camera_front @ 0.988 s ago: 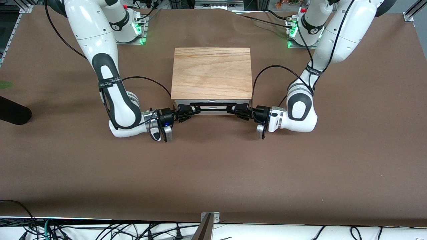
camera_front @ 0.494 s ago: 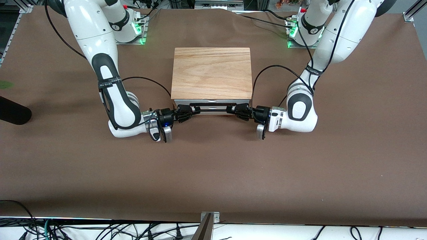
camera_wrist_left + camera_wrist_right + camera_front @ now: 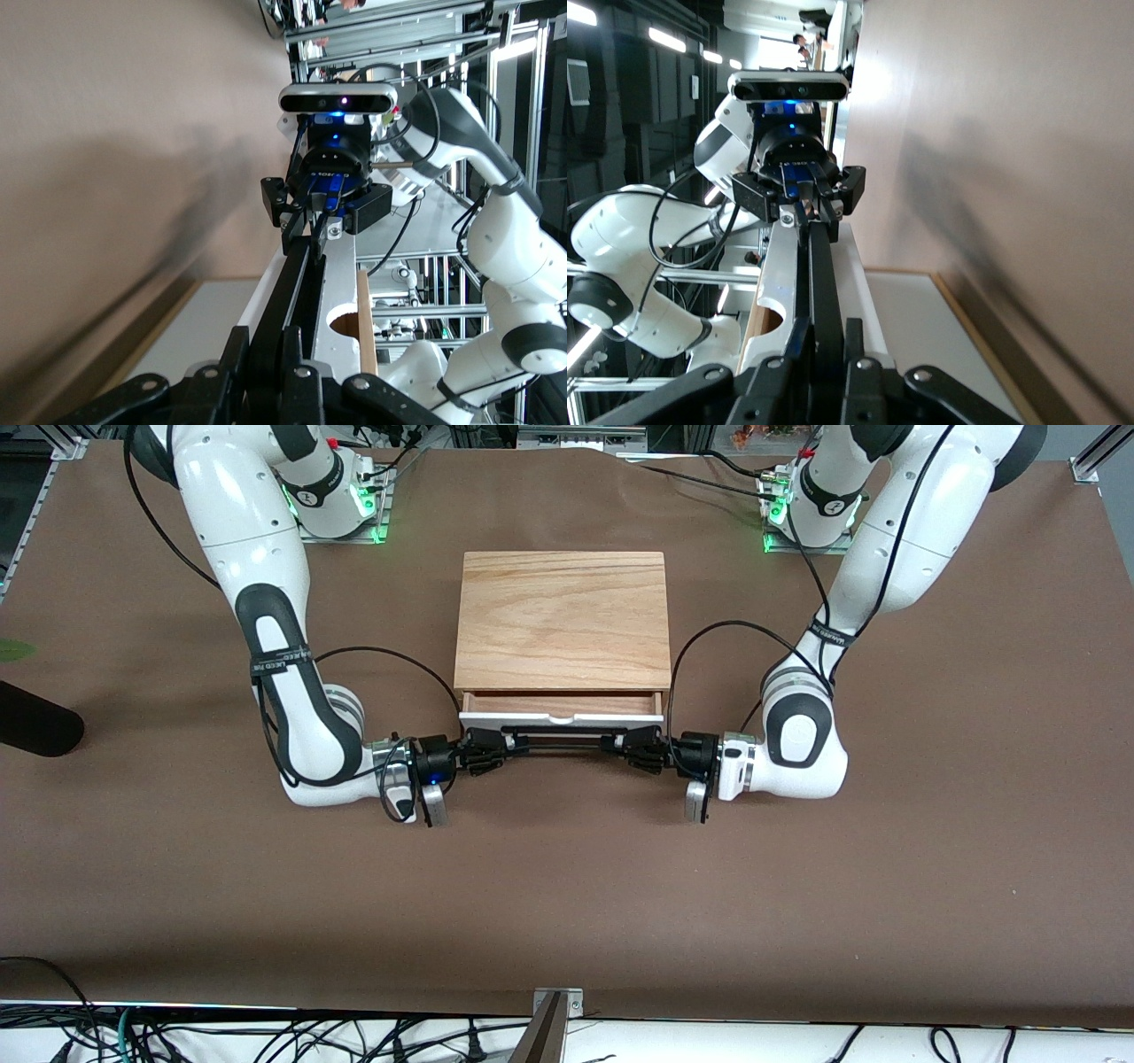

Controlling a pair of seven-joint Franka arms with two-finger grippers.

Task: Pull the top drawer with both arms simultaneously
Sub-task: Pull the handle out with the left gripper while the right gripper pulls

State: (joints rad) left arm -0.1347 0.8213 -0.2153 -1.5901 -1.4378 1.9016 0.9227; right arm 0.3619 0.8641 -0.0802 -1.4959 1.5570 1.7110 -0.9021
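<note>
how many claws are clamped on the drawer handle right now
2. The right claw grips the black handle of the top drawer at the right arm's end; the left claw grips it at the left arm's end.

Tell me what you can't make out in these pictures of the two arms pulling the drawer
- Inside of the top drawer: front view shows only a thin strip; the cabinet top covers the rest.
- Any lower drawer front: hidden below the top drawer's panel in the front view.
</note>
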